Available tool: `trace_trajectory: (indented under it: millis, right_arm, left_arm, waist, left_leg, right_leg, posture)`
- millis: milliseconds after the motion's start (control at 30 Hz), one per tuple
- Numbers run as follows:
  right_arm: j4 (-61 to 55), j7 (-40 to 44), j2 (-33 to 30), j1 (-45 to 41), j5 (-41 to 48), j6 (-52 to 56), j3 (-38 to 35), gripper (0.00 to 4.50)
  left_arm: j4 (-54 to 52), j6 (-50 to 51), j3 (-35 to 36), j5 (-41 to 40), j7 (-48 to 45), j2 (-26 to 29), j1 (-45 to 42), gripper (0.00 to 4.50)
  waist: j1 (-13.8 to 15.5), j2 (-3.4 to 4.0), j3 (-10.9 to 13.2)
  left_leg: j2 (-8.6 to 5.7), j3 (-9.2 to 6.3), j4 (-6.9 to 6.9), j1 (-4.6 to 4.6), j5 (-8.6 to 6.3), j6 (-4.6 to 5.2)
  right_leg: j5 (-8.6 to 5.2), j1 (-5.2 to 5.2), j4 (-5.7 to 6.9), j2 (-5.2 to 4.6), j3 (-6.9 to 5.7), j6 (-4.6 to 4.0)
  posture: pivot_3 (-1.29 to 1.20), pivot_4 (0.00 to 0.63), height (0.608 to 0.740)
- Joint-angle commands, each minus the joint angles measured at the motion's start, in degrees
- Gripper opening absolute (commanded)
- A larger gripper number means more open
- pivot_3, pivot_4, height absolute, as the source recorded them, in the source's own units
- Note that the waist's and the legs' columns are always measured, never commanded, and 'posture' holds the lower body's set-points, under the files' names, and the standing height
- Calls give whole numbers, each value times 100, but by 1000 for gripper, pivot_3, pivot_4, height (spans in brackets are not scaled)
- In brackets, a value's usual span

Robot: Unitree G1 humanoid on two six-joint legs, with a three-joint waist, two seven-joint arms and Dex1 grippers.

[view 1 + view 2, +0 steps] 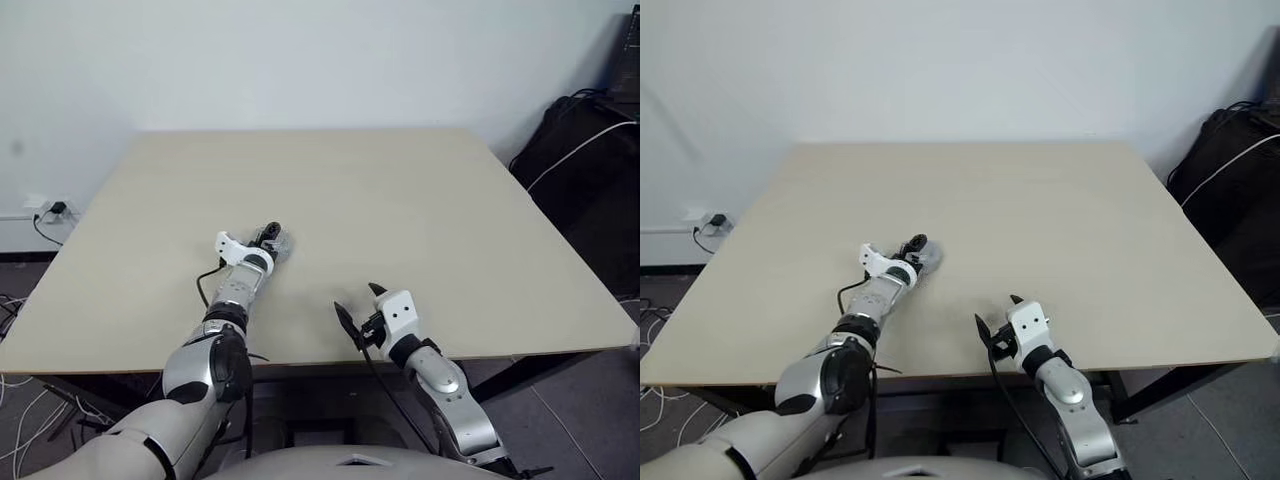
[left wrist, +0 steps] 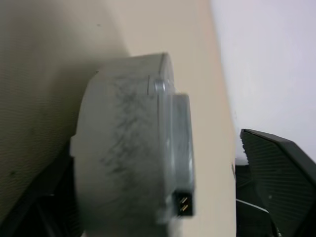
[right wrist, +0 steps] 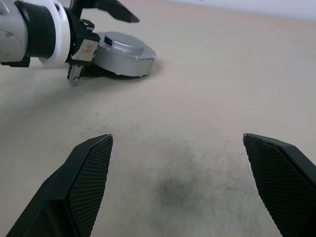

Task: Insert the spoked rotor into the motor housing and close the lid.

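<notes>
A big tan counter (image 1: 420,230) fills the middle of the room, in front of a white wall (image 1: 300,60).

The left hand (image 1: 274,237) reaches out over the counter, a little to the left of the middle. Right at its tips sits a round silver-grey metal part, the motor housing with its lid (image 3: 123,54) closed, lying flat on the counter. In the right wrist view the housing has a smooth top with a raised round middle and a little dark plug socket on its side. One black finger (image 3: 116,10) of the left hand pokes out above the housing and does not touch it there. The left hand's fingers are spread apart with the housing sitting between them, not squeezed. In the left wrist view the housing (image 2: 128,148) is very close, with dark scuff marks on its rim and two small gold pins in the socket.

The right hand (image 1: 360,310) hangs near the front edge of the counter, well apart from the housing. Its two black fingers (image 3: 89,173) are wide apart and hold nothing. There is a dark smudge (image 3: 173,190) on the counter between them.

A black bag (image 1: 580,150) with a white cord stands off to the right side of the counter. A wall plug (image 1: 55,210) with a cable is low on the left
</notes>
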Motion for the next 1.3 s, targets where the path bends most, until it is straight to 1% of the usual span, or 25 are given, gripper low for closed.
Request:
trace_trajectory:
  millis: [33, 100, 167, 200, 233, 300, 400, 500, 567, 633, 700, 800, 867, 967, 1100, 1300]
  right_arm:
    - [-165, 32, 43, -94, 39, 60, -70, 4500]
    - [-159, 54, 63, -106, 53, 113, -74, 4500]
    - [-149, 71, 89, -115, 77, 154, -84, 4500]
    - [-142, 75, 100, -124, 81, 172, -87, 4500]
    - [-136, 78, 110, -133, 83, 190, -92, 4500]
    - [-123, 81, 129, -147, 87, 217, -101, 4500]
    - [-55, 51, 205, -146, 133, 237, -156, 4500]
    - [114, -179, 409, -106, 152, 44, -362, 4500]
    - [223, -353, 543, -70, 115, -158, -494, 4500]
    - [292, -485, 662, -33, 98, -310, -594, 4500]
    - [380, -622, 747, 0, 46, -461, -663, 4500]
    - [523, -860, 915, 53, 20, -616, -788, 4500]
    - [570, -981, 1068, 100, 177, -615, -950, 4500]
    - [662, -1159, 1116, 164, 43, -892, -1086, 4500]
    - [813, -1357, 1069, 247, -245, -1422, -1116, 4500]
    - [1080, -1425, 1089, 250, -315, -1807, -1120, 4500]
  left_arm:
    - [-428, 361, -119, 204, 121, 12, 310, 4471]
    - [-832, 663, -227, 297, 215, -9, 674, 4471]
    - [-1382, 1005, -401, 409, 304, -34, 1123, 4471]
    - [-1739, 1215, -549, 491, 324, -30, 1410, 4471]
    - [-2074, 1396, -690, 575, 346, -21, 1673, 4471]
    - [-2674, 1677, -952, 720, 395, 10, 2117, 4471]
    - [-3735, 1953, -1584, 1113, 215, 197, 2897, 4471]
    - [-4791, 1459, -2351, 1777, -118, 432, 3684, 4471]
    - [-5291, 1029, -2653, 2128, -170, 474, 4078, 4471]
    - [-5611, 688, -2864, 2449, -101, 477, 4344, 4471]
    - [-5724, 14, -3067, 2949, 53, 449, 4548, 4471]
    - [-5690, -956, -3332, 3840, 639, 361, 4746, 4471]
    - [-5532, -1485, -3533, 4279, 814, 368, 4836, 4471]
    - [-5123, -2461, -3679, 4856, 1183, 401, 4901, 4471]
    - [-4754, -3263, -3623, 4981, 1420, 270, 4922, 4471]
    - [-4553, -3739, -3534, 4839, 1386, 182, 4884, 4471]
  waist:
    - [-17, -1, -9]
    - [-61, 3, -30]
    - [-91, 3, -36]
    - [-107, 8, -42]
    - [-121, 11, -51]
    - [-153, 21, -76]
    - [-205, 35, -96]
    - [-225, 41, -99]
    - [-215, 46, -95]
    - [-196, 50, -89]
    - [-185, 59, -77]
    - [-133, 54, -50]
    - [-63, 45, -43]
    - [6, 53, -39]
    - [39, 53, -38]
    - [37, 57, -27]
  left_leg:
    - [0, 0, -1, 5, 0, 0]
    - [1, 3, -4, 12, -1, 0]
    - [4, 11, -15, 42, -4, 3]
    - [6, 13, -22, 63, -5, 4]
    - [9, 15, -25, 79, -22, 25]
    - [13, 15, -27, 98, -27, 25]
    - [15, 17, -32, 129, -37, 20]
    - [22, 18, -38, 162, -54, -5]
    - [33, 19, -42, 182, -59, -11]
    - [37, 19, -41, 181, -59, -13]
    - [39, 18, -41, 180, -59, -13]
    - [39, 18, -40, 173, -59, -14]
    - [39, 17, -40, 166, -58, -14]
    - [37, 17, -41, 153, -60, -11]
    - [36, 17, -42, 126, -61, -9]
    - [39, 18, -41, 121, -61, -8]
  right_leg:
    - [0, 3, 3, 0, 1, 0]
    - [0, 5, 6, -1, 5, 0]
    - [-2, 30, 9, -7, 16, -2]
    - [-3, 50, 8, -6, 18, -4]
    - [-7, 67, 6, -5, 21, -5]
    - [-13, 76, 5, -3, 21, -6]
    - [-40, 103, 6, -6, 26, 16]
    - [-52, 131, 8, -3, 45, 20]
    - [-60, 151, 7, 1, 43, 12]
    - [-71, 151, 8, 1, 42, -6]
    - [-75, 151, 9, 1, 41, -12]
    - [-75, 144, 9, 1, 41, -12]
    - [-73, 137, 9, 1, 40, -9]
    - [-72, 127, 4, 0, 39, -7]
    - [-61, 99, 1, -1, 36, 12]
    - [-63, 96, 2, -1, 25, 11]
  posture:
    - [0, 0, 740]
    - [0, 0, 740]
    - [0, 0, 740]
    - [0, 0, 740]
    - [0, 0, 740]
    - [0, 0, 740]
    - [0, 0, 740]
    - [0, 0, 740]
    - [0, 0, 740]
    - [0, 0, 740]
    - [0, 0, 740]
    - [0, 0, 740]
    - [0, 0, 740]
    - [0, 0, 740]
    - [0, 0, 740]
    - [0, 0, 740]
